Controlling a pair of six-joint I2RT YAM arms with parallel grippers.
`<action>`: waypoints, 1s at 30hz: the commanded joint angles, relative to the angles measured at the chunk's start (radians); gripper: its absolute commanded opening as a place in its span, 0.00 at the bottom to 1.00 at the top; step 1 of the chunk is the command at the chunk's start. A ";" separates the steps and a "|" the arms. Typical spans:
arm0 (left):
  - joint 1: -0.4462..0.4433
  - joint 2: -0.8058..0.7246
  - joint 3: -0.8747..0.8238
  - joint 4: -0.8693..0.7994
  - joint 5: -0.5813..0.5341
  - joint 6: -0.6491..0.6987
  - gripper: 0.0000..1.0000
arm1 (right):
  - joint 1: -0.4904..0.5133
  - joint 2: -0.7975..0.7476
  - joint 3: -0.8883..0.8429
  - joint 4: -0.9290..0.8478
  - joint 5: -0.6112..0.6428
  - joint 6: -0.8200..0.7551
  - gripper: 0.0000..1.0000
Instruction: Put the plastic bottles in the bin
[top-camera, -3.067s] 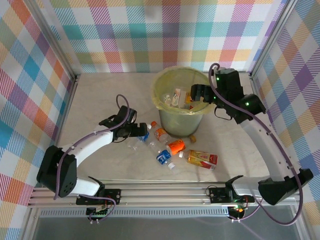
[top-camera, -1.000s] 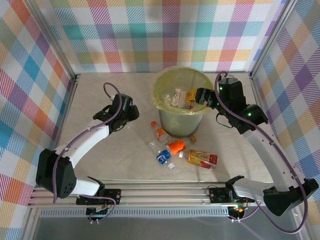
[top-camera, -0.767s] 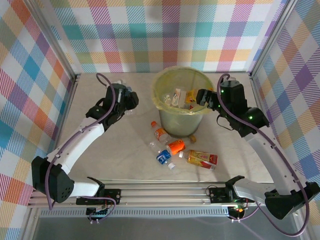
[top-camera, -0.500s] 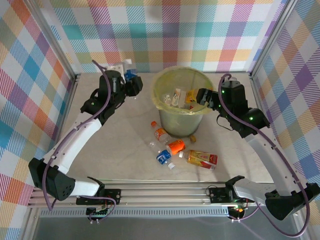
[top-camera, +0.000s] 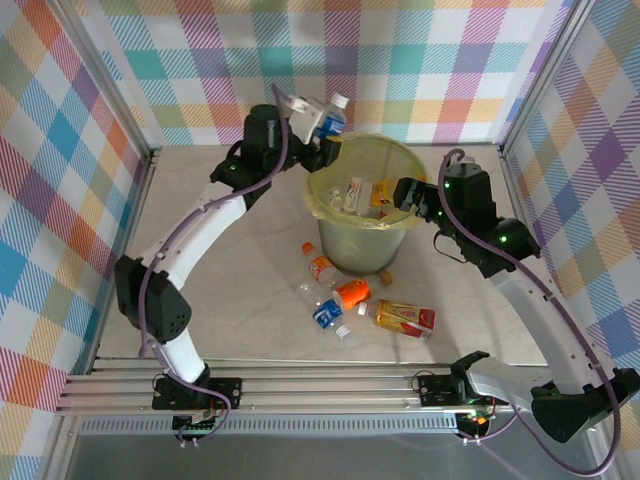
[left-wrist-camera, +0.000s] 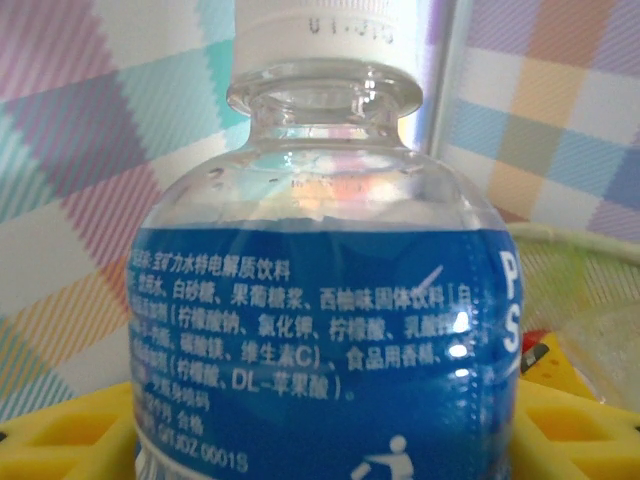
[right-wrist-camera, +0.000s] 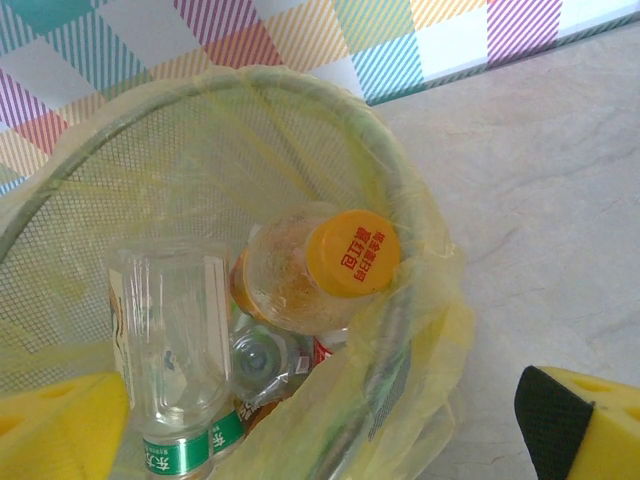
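A: One pale table (top-camera: 200, 300), and the biggest thing on it by far is the bin (top-camera: 350, 245). It's round and pale green, with a yellowish liner (right-wrist-camera: 420, 330) folded over the rim, standing mid-table towards the far wall.

B: Anything in it?

A: Several bottles. The right wrist camera looks straight down the mouth. A green-labelled bottle (right-wrist-camera: 170, 330), clear, lies against the left side. An orange-capped bottle (right-wrist-camera: 350, 252) sits cap-up beside it. At least one more is crumpled underneath, too jumbled to make out.

B: And the arms?

A: The left gripper (top-camera: 322, 130) is up high by the bin's far-left rim, pinching a blue-labelled bottle (top-camera: 331, 117) with its white cap pointing up and away. On its own camera the yellow pads (left-wrist-camera: 60, 440) sit either side of the label. Whether the bottle is over the mouth or just outside it, I can't say. The right gripper (top-camera: 402, 195) hovers at the right rim, fingers spread wide with nothing between them.

B: What's on the table?

A: Four loose ones, close in front of the bin. A red-and-yellow bottle (top-camera: 405, 318) lies off to the right and a crushed orange bottle (top-camera: 352, 293) in the middle. An orange-labelled bottle (top-camera: 320, 267) is nearest the bin's base. A small blue bottle (top-camera: 328, 315) is nearest the arms.
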 joint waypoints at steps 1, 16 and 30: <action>-0.014 0.050 0.078 0.047 0.109 0.172 0.66 | 0.008 -0.026 -0.006 0.014 0.016 0.015 1.00; -0.038 0.260 0.326 -0.156 0.185 0.372 0.79 | 0.008 -0.057 -0.013 -0.002 0.041 0.020 1.00; -0.042 0.245 0.323 -0.157 0.196 0.367 0.81 | 0.007 -0.063 -0.004 -0.030 0.048 0.017 0.99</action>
